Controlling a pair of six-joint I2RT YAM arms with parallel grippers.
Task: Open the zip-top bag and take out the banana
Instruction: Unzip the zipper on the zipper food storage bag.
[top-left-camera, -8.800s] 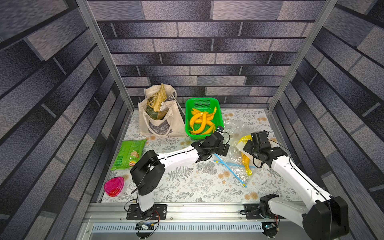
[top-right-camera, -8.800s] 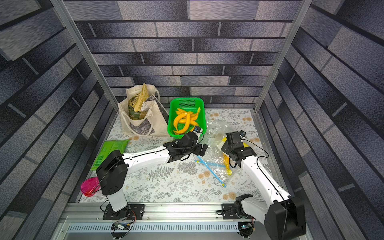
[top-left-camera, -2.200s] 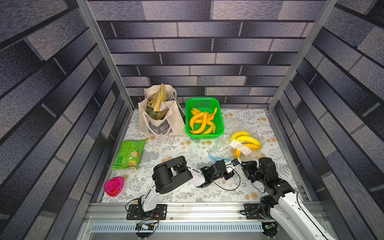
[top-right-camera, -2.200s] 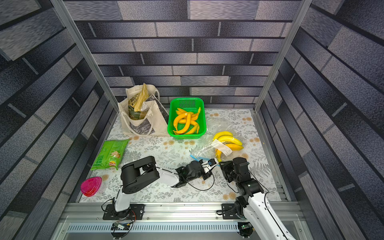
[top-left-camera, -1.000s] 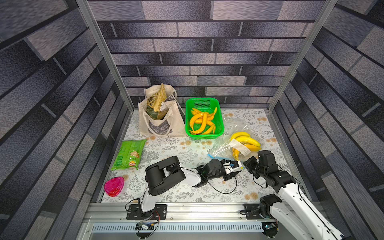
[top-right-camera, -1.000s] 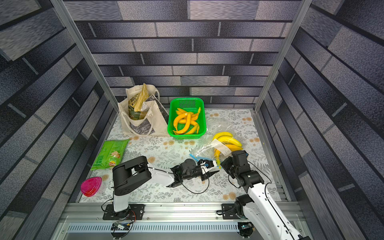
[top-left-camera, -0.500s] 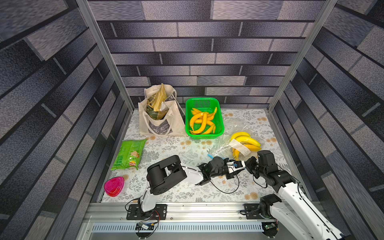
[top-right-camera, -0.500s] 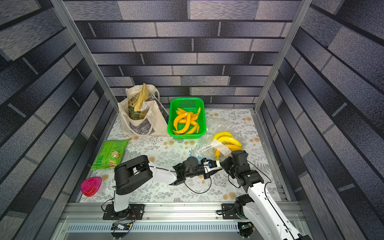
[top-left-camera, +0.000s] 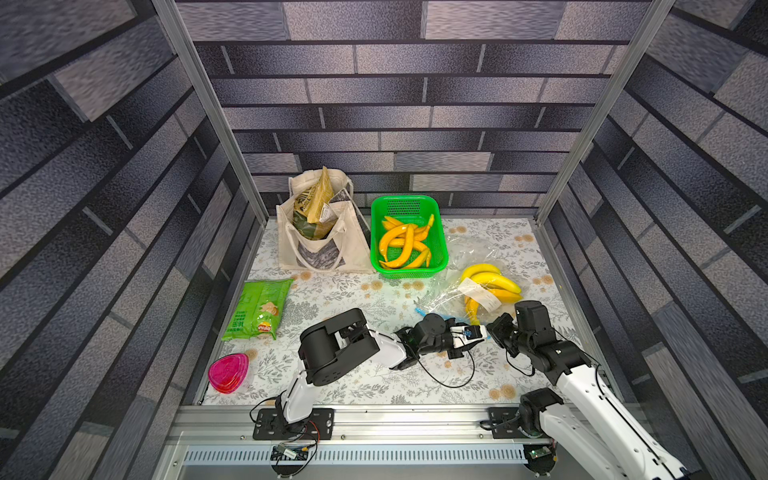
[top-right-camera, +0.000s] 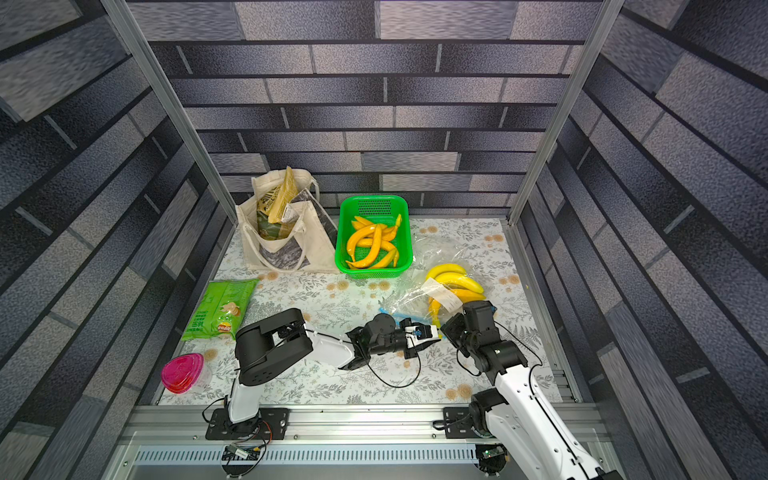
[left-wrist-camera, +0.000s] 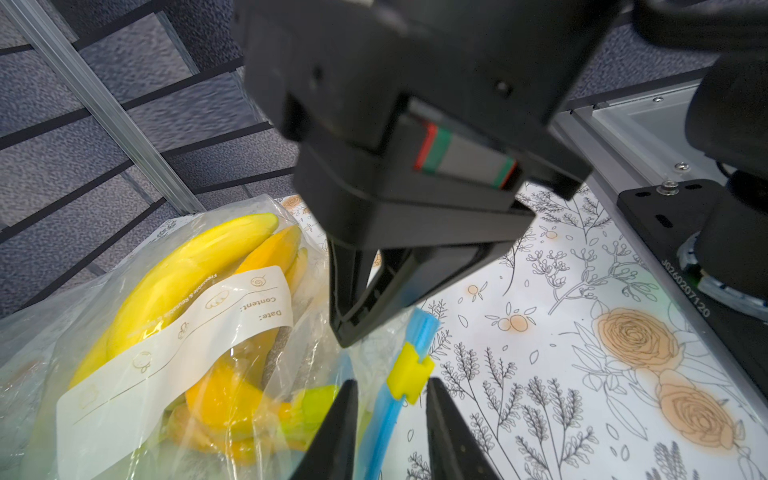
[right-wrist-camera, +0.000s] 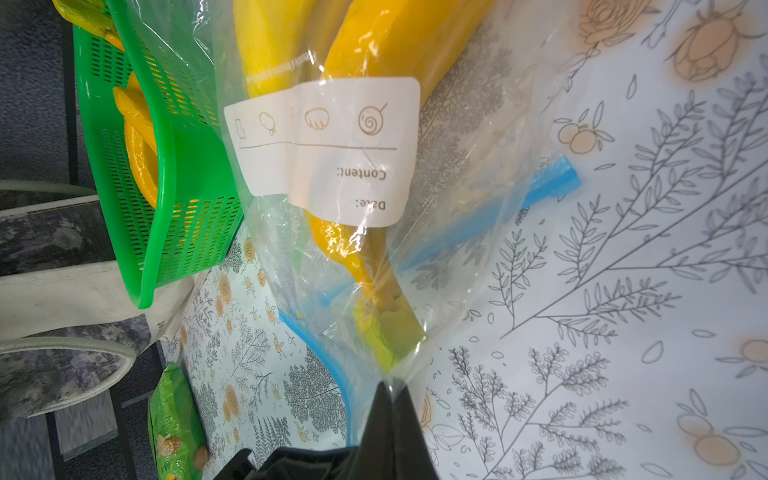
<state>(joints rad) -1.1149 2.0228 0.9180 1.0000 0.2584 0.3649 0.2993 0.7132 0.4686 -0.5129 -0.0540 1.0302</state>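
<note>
The clear zip-top bag (top-left-camera: 471, 253) lies at the right of the table with the yellow banana (top-left-camera: 492, 282) bunch inside, in both top views. Its blue zip strip (left-wrist-camera: 384, 424) carries a yellow slider (left-wrist-camera: 409, 372). My left gripper (left-wrist-camera: 392, 399) is low over the table at the bag's near end. It is open, its jaws standing narrowly either side of the strip just below the slider. My right gripper (right-wrist-camera: 384, 388) faces it, shut on a pinch of the bag's plastic beside the banana's green stem (right-wrist-camera: 386, 332). The two grippers nearly meet (top-left-camera: 486, 331).
A green basket (top-left-camera: 442, 232) of yellow fruit stands behind the bag, with a cloth tote (top-left-camera: 320, 245) to its left. A green snack packet (top-left-camera: 259, 309) and a pink container (top-left-camera: 228, 372) lie at the left. A black cable (top-left-camera: 453, 380) loops on the table in front.
My left gripper's jaws have narrowed around the zip strip, and it has crept right toward the right gripper. The right gripper has kept its pinch on the bag.
</note>
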